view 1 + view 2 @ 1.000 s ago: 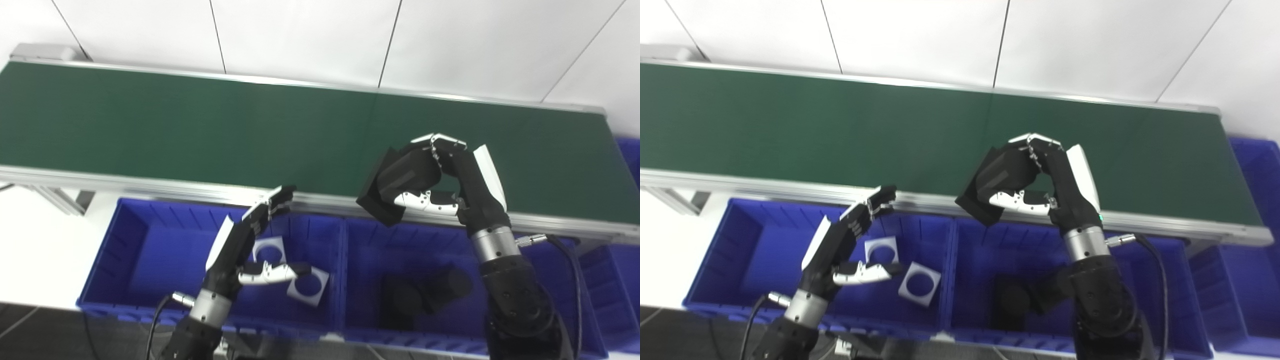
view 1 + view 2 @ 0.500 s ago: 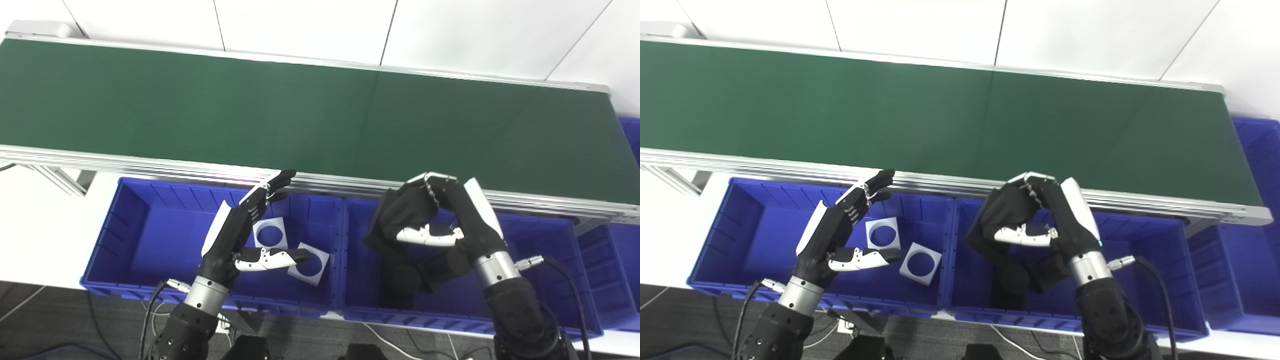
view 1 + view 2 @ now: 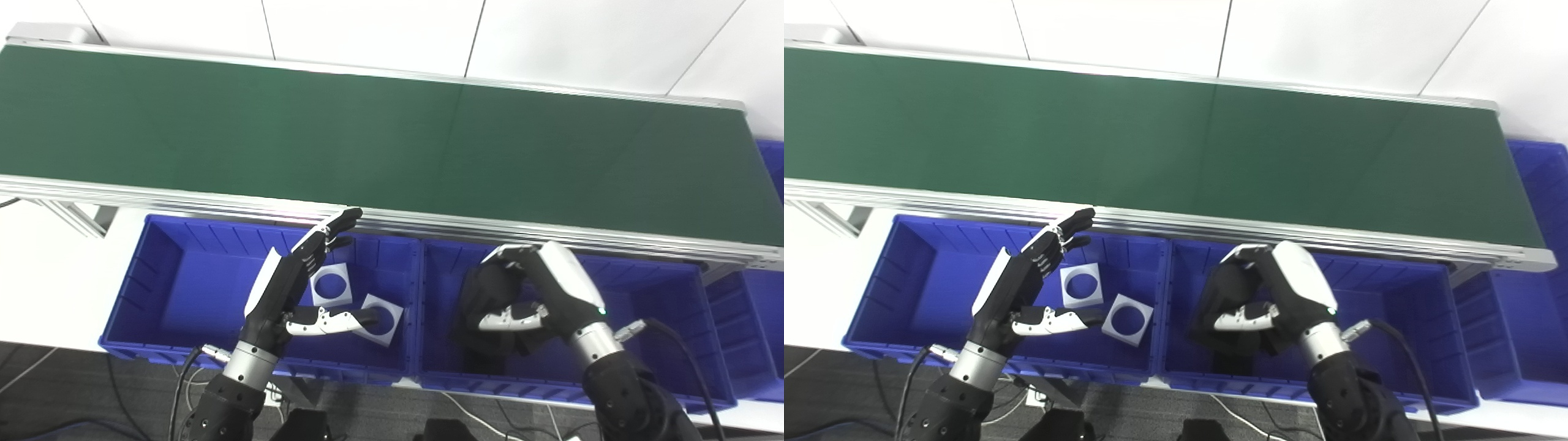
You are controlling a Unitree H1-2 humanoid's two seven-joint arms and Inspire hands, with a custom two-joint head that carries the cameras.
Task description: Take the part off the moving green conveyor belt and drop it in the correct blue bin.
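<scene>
The right hand (image 3: 539,294) swings off the green belt (image 3: 367,147) and sinks into the middle blue bin (image 3: 649,288), black part (image 3: 484,294) still clutched, low among the others.

Two black-and-white robot hands on dark arms.
Each robot hand, left (image 3: 293,288) and right (image 3: 539,294), has a white back plate, white thumb shell, silver wrist collar and black cable.

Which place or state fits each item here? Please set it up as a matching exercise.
Items:
1. black block part
2. white square plates with round holes
3. left hand
4. green conveyor belt

States:
A. open, hovering over a bin
B. held inside the middle blue bin
C. nothing on it
D. lying in the left blue bin

Pairs: 1-B, 2-D, 3-A, 4-C
</scene>
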